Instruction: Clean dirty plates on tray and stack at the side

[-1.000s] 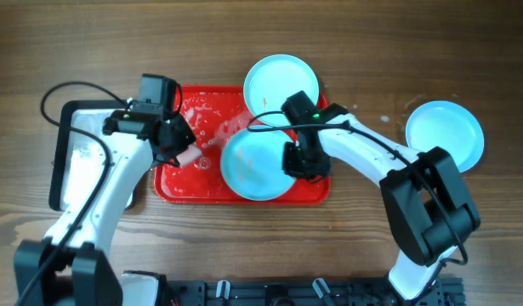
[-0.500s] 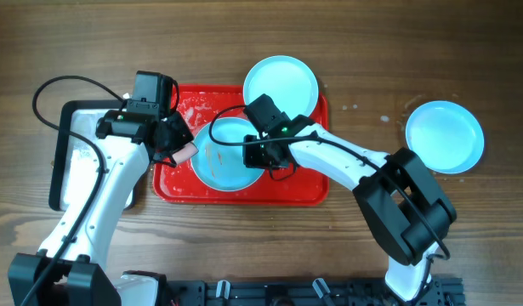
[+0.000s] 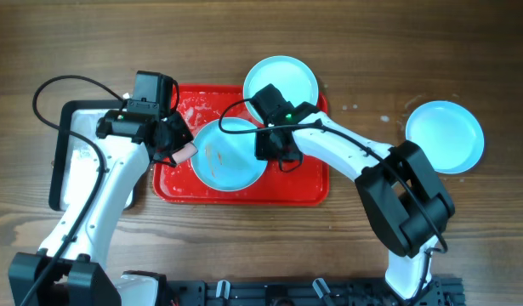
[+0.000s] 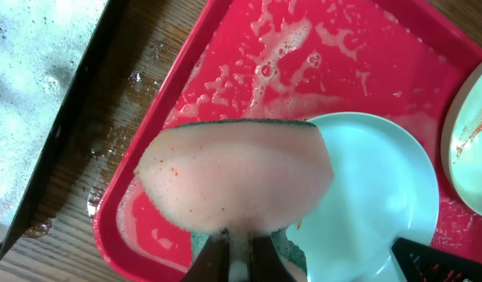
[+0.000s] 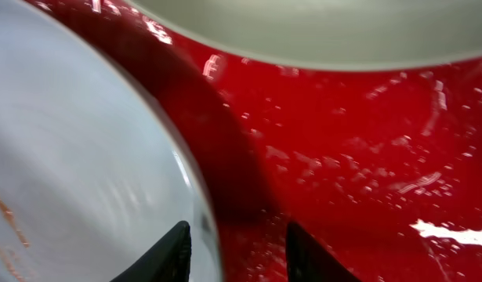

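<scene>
A speckled plate [image 3: 230, 155] lies on the red tray [image 3: 308, 194]. A second plate [image 3: 281, 83] rests over the tray's far rim, and a third plate [image 3: 445, 136] sits on the table at the right. My left gripper [image 3: 183, 151] is shut on a foamy pink-and-green sponge [image 4: 233, 180] at the speckled plate's left edge [image 4: 382, 180]. My right gripper [image 3: 274, 144] is open at that plate's right rim. In the right wrist view its fingers [image 5: 239, 251] straddle the rim, one over the plate [image 5: 84, 157] and one over the tray [image 5: 366, 141].
A black-rimmed metal pan [image 3: 74, 161] with foam stands left of the tray and also shows in the left wrist view [image 4: 37, 78]. The tray floor is wet with suds [image 4: 288, 39]. The second plate's edge [image 4: 472, 133] carries orange smears.
The speckled plate has slid left across the tray with my right gripper at its rim. In the last half second that gripper shifted slightly right. The left arm barely moved.
</scene>
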{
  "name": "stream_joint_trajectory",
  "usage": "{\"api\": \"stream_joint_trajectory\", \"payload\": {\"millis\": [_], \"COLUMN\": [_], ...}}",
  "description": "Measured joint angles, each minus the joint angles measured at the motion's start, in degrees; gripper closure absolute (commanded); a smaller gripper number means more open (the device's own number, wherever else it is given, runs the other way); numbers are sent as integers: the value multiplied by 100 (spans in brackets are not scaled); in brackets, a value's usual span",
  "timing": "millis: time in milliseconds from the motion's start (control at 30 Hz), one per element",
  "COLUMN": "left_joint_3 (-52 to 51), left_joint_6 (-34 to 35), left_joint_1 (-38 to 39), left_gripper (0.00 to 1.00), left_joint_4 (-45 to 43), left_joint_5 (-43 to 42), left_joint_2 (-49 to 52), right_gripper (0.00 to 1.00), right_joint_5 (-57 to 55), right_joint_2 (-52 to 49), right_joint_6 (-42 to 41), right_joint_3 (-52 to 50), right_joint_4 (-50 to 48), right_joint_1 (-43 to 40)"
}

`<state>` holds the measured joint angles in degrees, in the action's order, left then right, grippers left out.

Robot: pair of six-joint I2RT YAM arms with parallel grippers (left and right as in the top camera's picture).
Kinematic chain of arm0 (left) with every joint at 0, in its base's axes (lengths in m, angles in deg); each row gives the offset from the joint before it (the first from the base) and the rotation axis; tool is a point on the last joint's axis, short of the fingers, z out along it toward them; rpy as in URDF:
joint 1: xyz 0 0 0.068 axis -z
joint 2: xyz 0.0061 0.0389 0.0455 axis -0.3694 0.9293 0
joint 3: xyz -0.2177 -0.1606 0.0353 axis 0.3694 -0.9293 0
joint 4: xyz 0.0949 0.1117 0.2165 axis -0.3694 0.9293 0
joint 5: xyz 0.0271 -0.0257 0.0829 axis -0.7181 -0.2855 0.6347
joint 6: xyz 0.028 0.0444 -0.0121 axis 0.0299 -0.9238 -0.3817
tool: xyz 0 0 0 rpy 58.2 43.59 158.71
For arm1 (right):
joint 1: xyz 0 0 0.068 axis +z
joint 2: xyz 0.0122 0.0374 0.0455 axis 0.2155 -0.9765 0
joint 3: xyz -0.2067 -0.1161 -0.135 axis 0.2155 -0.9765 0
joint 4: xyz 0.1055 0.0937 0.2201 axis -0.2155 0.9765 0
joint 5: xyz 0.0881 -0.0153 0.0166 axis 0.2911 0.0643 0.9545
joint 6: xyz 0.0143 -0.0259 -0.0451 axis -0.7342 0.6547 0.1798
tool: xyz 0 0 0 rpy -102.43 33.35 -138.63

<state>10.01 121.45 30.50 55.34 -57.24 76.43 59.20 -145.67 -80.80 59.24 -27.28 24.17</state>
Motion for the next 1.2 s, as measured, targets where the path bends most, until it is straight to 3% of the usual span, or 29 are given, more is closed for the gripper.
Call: {"api": "stream_joint_trajectory", "payload": {"millis": [67,167,533,767,1000,1200], "left_joint_3": [0,0,0,17,155,133], "left_joint_6": [0,-2,-297,-1325,-2533,-951], "left_joint_1": [0,0,0,546,767,199], "left_gripper": [96,96,96,96,96,96], "left_joint_4": [0,0,-363,-678,94,-459], "left_joint_5": [0,0,0,-15,-151,195], "left_joint_2": [42,96,800,1928,2096,2100], "right_gripper": [66,96,96,96,96,96], "right_joint_5": [109,179,310,374,378,428], "right_joint_2": [-2,-127,-201,-214,-214,-219], "right_joint_6": [-2,-138,-369,-367,-365,-367], "right_joint_3": [0,2,4,4,4,7], "right_joint_4": [-256,-651,-896,-933,-933,-949], "right_joint_1": [48,398,481,481,481,481]}}
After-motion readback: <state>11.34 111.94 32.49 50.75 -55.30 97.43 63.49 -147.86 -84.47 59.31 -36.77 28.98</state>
